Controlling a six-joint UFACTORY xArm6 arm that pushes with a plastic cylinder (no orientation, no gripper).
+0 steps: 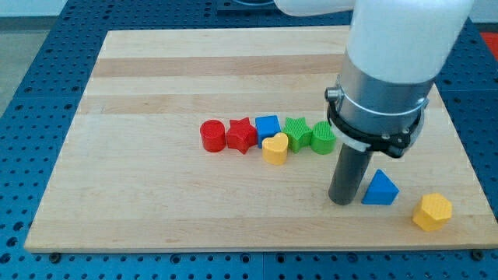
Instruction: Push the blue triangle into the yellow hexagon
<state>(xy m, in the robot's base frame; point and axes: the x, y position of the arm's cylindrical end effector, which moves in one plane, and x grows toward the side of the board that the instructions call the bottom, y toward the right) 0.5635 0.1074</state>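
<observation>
The blue triangle (380, 189) lies on the wooden board (156, 93) near the view's bottom right. The yellow hexagon (433, 211) sits a short gap to its lower right, apart from it. My tip (342, 201) stands on the board just left of the blue triangle, touching or nearly touching its left side. The thick rod and the arm's grey and white body rise above it and hide part of the board behind.
A row of blocks lies mid-board: red cylinder (212, 135), red star (242, 134), blue cube (268, 127), yellow heart (275, 148), green star (297, 133), green cylinder (323, 138). The board's bottom edge is close below the hexagon.
</observation>
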